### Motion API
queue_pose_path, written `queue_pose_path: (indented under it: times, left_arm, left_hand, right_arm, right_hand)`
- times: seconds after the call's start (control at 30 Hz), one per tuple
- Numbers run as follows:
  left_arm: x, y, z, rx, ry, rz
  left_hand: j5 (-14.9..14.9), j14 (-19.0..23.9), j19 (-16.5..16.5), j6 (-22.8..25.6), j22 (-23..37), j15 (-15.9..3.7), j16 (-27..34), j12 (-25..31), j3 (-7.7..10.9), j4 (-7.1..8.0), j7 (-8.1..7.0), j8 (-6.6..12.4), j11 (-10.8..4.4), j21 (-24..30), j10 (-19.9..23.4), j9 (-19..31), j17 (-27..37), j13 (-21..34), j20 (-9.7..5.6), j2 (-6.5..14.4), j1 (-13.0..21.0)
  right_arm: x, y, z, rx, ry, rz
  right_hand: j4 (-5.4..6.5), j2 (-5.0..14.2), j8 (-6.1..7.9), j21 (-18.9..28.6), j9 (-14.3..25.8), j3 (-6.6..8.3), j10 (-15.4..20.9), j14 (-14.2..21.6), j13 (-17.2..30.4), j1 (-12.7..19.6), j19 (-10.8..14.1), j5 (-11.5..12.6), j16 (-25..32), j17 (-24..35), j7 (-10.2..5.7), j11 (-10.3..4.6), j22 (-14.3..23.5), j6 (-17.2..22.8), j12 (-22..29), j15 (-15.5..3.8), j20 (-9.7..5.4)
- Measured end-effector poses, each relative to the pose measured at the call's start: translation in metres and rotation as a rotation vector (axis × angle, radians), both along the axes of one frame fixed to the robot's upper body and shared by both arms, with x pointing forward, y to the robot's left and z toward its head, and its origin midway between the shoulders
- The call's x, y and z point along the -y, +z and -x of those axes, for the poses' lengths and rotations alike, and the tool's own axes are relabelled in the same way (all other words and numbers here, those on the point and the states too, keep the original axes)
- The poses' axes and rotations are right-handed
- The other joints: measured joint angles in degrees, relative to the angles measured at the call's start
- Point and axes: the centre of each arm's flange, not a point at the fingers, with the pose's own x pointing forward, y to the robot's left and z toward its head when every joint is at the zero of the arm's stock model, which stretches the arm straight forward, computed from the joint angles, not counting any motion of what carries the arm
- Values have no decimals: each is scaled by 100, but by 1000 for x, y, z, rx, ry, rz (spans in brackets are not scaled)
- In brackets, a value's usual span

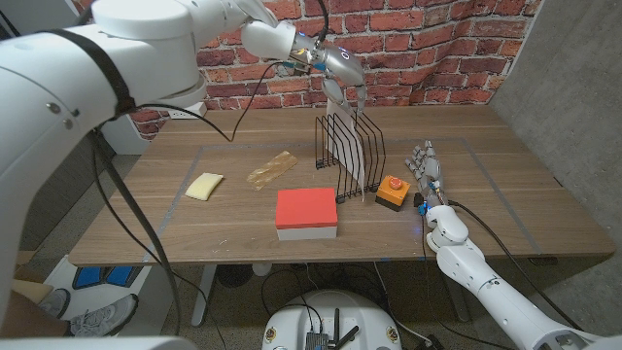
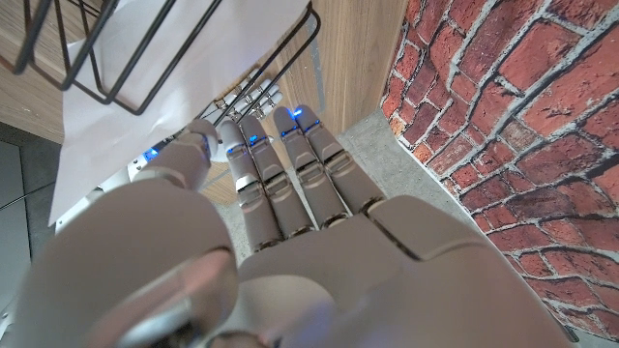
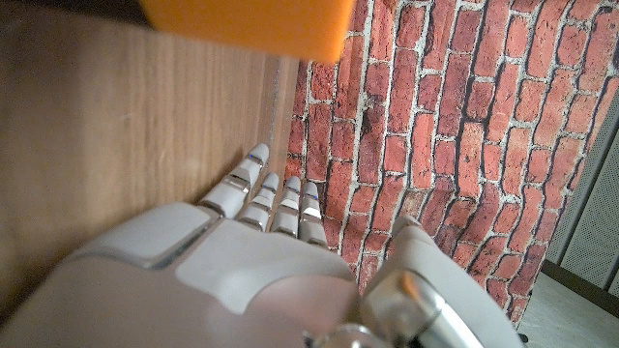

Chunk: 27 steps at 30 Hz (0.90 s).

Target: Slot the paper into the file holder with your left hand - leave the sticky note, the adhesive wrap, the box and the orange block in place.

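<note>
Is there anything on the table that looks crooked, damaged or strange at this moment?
Only the white paper sheet stands out: it sits in the black wire file holder leaning, its lower corner poking out toward the orange block with a red button. The left hand is above it. Nothing looks spilled or damaged.

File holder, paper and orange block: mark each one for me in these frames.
file holder (image 1: 335, 136), head view, on its black wire dividers.
paper (image 1: 358, 156), head view, on the white sheet standing between the wires.
orange block (image 1: 391, 194), head view, on its orange side below the red top.
</note>
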Motion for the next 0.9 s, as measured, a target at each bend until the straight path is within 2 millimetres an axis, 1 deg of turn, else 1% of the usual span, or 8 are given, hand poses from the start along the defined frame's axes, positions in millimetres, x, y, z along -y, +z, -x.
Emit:
queue_pose_path:
  times: [0.07, 0.13, 0.2, 0.33, 0.53, 0.67, 0.7, 0.9]
  left_arm:
    - [0, 0, 0, -1, 2, 1]
    - [0, 1, 0, -3, 4, 1]
    - [0, 1, 0, -5, 5, 1]
    - [-1, 1, 1, -10, 9, 2]
    - [-3, 1, 2, -22, 10, 0]
    - [-6, 0, 3, -31, 7, 1]
    - [-7, 1, 2, -31, 7, 4]
    - [-13, 0, 4, -50, 3, 4]
  left_hand:
    - [0, -78, -47, -25, 0, 24, 0, 0, -31, 0, 12, -27, 23, 0, -80, -22, 0, -23, 0, -30, -30]
    - [0, -162, -55, -100, 0, 54, 0, 0, -64, 0, -14, -28, 4, 0, -162, -26, 0, -27, 7, -93, -65]
    - [0, -225, -86, -128, 0, 89, 0, 0, -102, -7, -28, -28, 43, 0, -222, -26, 0, -27, 19, -142, -82]
    - [-1, -353, -168, -229, -30, 94, 0, 0, -157, 17, -12, -27, 39, 0, -346, -26, 0, -27, 23, -178, -119]
    - [-1, -580, -299, -405, -30, 134, 0, 0, -301, 0, -18, -49, 88, -45, -611, -53, 1, -26, 29, -231, -125]
    - [-1, -816, -434, -560, -30, 150, 0, 0, -404, 10, 16, -49, 158, -45, -826, -53, 1, -52, 59, -231, -125]
    - [-1, -891, -477, -583, -30, 156, 0, 0, -438, 40, 38, -49, 183, -45, -865, -53, 1, -54, 59, -231, -125]
    - [-1, -1204, -673, -794, -30, 188, 0, 0, -592, 41, 58, -49, 223, -88, -1194, -53, 8, -55, 76, -231, -125]
  right_arm:
    - [0, 0, 0, 0, 0, 0]
    - [0, 0, 0, -1, 0, -1]
    - [0, 0, 0, -1, 0, -1]
    - [1, 0, 0, -1, -1, -1]
    - [1, 0, 0, -1, -1, -1]
    - [1, 0, 0, -2, -2, -2]
    - [1, 0, 0, -2, -2, -2]
    - [1, 0, 0, -2, -3, -1]
  right_hand:
    - [0, 0, 0, 0, 0, 0, 0, 0, 0, 0, 0, 0, 0, 0, 0, 0, 0, 0, 0, 0, 0]
    - [0, 0, 0, 0, 0, 0, 0, 0, 0, 0, 0, 0, 0, 0, 0, 0, 0, 0, 0, 0, 0]
    - [0, 0, 0, 0, 0, 0, 0, 0, 0, 0, 0, 0, 0, 0, 0, 0, 0, 0, 0, 0, 0]
    - [0, 0, 0, 0, 0, 0, 0, 0, 0, 0, 0, 0, 0, 0, 0, 0, 0, 0, 0, 0, 0]
    - [0, 0, 0, 0, 0, 0, 0, 0, 0, 0, 0, 0, 0, -1, 0, 0, 0, 0, 0, 0, 0]
    - [-4, 0, 0, 0, 0, 4, 0, 0, 0, 0, 0, -6, 0, -1, 0, 0, 0, 0, 0, 0, 0]
    - [-18, 0, 0, 0, 0, 18, 0, 0, 0, 0, 0, -31, 0, -1, 0, 0, 0, 0, 0, 0, 0]
    - [-25, 0, 0, 0, 0, 25, 0, 0, 0, 0, 0, -40, 0, -1, 0, 0, 0, 0, 0, 0, 0]
